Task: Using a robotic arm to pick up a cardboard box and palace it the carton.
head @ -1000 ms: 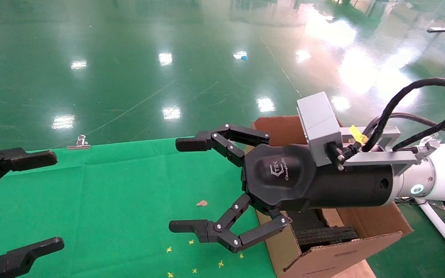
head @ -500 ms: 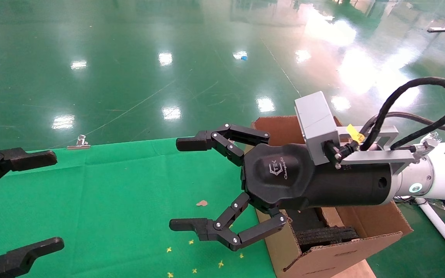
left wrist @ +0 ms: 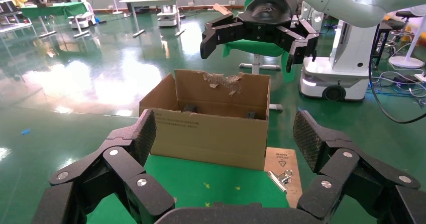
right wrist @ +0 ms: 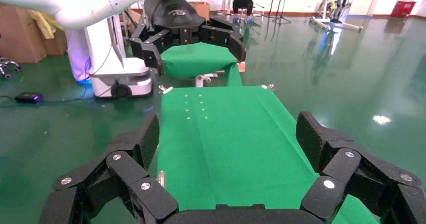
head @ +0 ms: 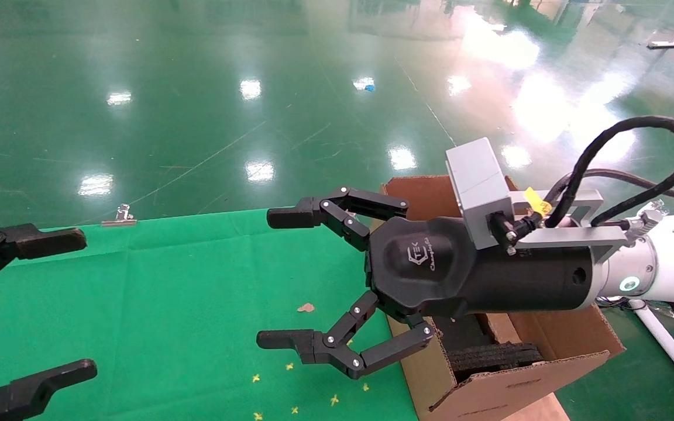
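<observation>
Your right claw (head: 272, 280), centre frame, is released and empty; its black housing bears a logo with small script you can't quite read. The carton (head: 512, 374), lower right, is half hidden behind it. Left claw (head: 82, 301), cut off at the left edge, is released. The cardboard box appears on the worktop (head: 167, 292).

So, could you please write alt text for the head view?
The right gripper, wide open and empty, hovers over a green cloth beside an open carton. The left gripper, also open, shows at the left edge.
</observation>
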`<control>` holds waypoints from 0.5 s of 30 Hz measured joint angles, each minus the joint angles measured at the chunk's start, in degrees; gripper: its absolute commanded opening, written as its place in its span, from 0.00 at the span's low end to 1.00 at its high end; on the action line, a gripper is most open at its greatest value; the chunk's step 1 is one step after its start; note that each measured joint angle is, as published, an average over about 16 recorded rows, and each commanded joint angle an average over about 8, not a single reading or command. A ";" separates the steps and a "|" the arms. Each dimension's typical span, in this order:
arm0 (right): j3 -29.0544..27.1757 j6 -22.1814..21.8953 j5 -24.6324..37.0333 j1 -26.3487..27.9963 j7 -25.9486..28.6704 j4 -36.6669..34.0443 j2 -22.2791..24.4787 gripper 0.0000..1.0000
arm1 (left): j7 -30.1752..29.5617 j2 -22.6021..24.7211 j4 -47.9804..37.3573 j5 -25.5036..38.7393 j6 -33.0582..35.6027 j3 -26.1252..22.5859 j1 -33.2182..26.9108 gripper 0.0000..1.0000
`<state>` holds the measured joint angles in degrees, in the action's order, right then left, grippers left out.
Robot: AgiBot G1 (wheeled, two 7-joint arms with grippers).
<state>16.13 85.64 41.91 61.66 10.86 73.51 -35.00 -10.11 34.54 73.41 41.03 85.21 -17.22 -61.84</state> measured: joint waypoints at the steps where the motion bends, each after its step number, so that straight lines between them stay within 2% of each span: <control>1: 0.01 0.00 0.00 0.00 0.00 0.00 0.00 1.00 | 0.00 0.00 0.00 0.00 0.00 0.00 0.00 1.00; 15: 0.07 -0.03 0.04 0.05 0.02 -0.05 0.00 1.00 | 0.00 0.00 0.00 0.00 0.00 0.00 0.00 1.00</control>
<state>16.19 85.61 41.96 61.70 10.87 73.47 -35.00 -10.11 34.54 73.41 41.03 85.21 -17.22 -61.84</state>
